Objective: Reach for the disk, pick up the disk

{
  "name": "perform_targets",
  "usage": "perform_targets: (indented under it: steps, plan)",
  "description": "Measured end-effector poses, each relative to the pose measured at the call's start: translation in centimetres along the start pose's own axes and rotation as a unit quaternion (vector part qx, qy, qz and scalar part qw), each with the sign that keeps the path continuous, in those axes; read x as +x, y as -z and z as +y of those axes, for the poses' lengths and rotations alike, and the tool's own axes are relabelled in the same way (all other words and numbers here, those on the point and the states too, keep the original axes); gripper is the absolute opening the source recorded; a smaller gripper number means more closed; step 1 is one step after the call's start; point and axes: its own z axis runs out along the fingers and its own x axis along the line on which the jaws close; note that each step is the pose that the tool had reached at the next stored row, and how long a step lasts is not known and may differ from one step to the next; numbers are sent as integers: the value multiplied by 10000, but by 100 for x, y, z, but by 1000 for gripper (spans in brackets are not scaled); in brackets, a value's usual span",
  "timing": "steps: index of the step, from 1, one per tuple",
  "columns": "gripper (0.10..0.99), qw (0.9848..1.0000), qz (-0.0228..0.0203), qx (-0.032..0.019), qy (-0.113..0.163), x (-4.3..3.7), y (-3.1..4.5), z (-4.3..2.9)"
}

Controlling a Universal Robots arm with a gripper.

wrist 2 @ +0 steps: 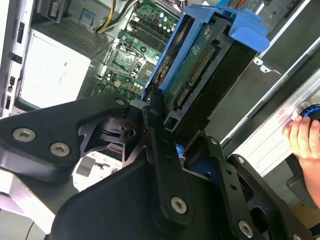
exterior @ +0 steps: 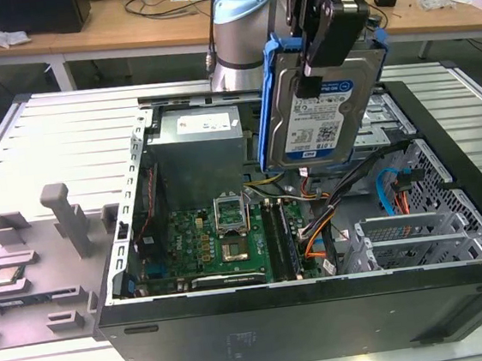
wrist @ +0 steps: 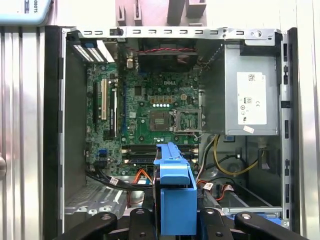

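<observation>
Hand (exterior: pixel 322 30) clamped on disk (exterior: pixel 324 107) | disk lifted above open PC case (exterior: pixel 306 311) | label w/ barcodes facing out

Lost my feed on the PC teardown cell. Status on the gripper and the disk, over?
Gripper shut on the disk. Disk lifted above the open computer case, blue bracket on it. Nothing in the way; a hand rests outside the case.
</observation>
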Motion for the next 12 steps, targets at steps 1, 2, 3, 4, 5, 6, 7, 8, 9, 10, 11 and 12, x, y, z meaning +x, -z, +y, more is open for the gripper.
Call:
perform_targets:
  steps: [1,2,3,4,5,6,7,8,9,10,11,12]
  plan:
    - [365,10000,0,0,0,19,-2,0]
    - [365,10000,0,0,0,32,-3,-1]
    - [365,10000,0,0,0,60,-6,-2]
    - [365,10000,0,0,0,82,-8,-2]
    - [365,10000,0,0,0,97,-10,-3]
    - [365,10000,0,0,0,110,-11,-3]
    - [365,10000,-1,0,0,127,-13,-4]
    - [365,10000,-1,0,0,140,-14,-4]
    - [365,10000,0,0,0,162,-16,-4]
    - [365,10000,0,0,0,187,-18,-5]
    - [365,10000,0,0,0,226,-22,-6]
    - [365,10000,0,0,0,239,-23,-7]
